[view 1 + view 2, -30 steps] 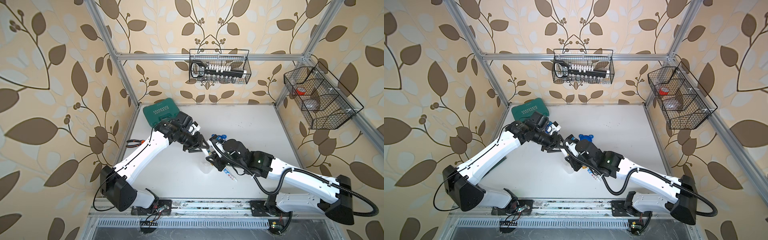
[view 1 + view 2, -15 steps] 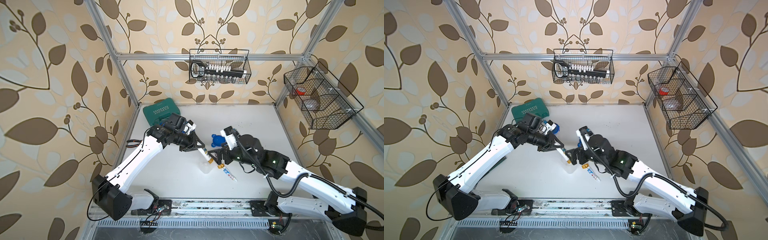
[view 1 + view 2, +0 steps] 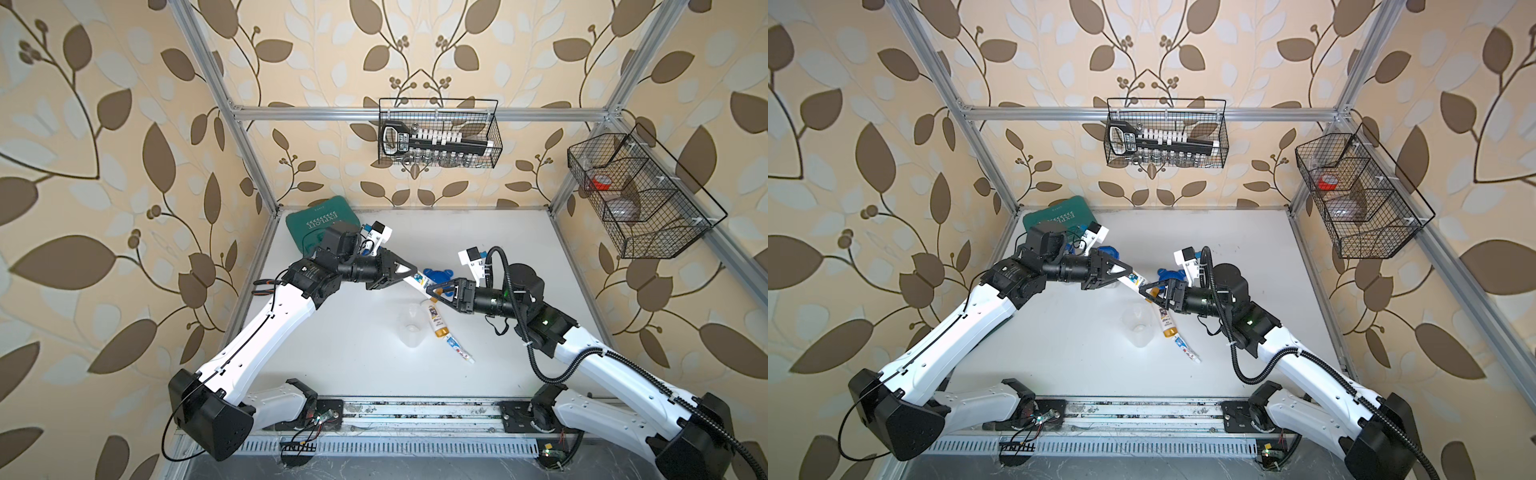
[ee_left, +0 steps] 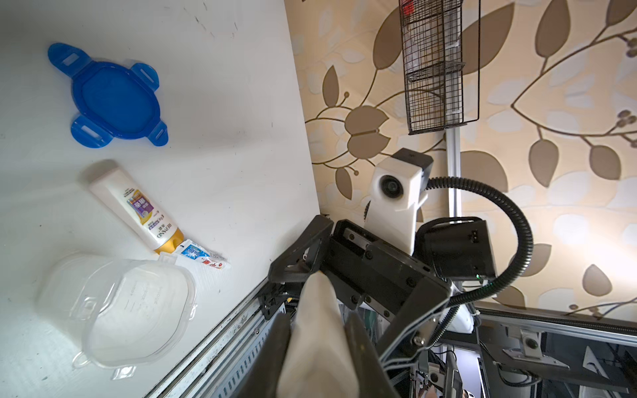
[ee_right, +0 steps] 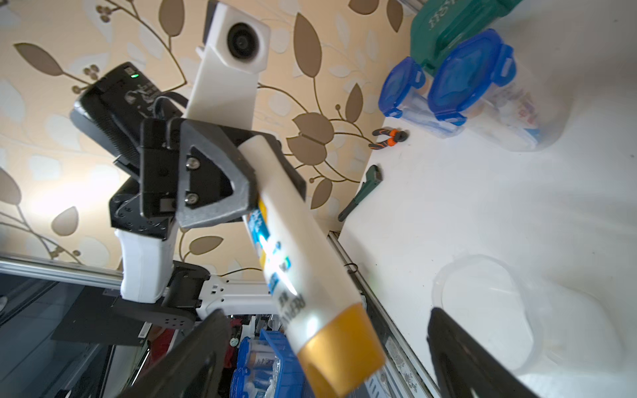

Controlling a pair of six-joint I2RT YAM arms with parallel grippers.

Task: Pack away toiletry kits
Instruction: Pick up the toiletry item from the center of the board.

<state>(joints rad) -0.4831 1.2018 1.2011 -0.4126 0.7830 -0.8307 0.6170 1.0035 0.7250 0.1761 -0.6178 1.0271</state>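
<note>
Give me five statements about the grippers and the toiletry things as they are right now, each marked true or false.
1. The left gripper is shut on a gold-capped bottle. True.
2. The right gripper grips that bottle too. False: its jaws stand open on either side of the cap.
3. The clear jar has its lid on. False: it is open, and a loose blue lid lies apart from it on the table.
4. A second bottle lies flat with a toothpaste tube at its cap end. True.
5. The green case lies between the two grippers. False: it sits at the table's back corner, behind the left arm.
</note>
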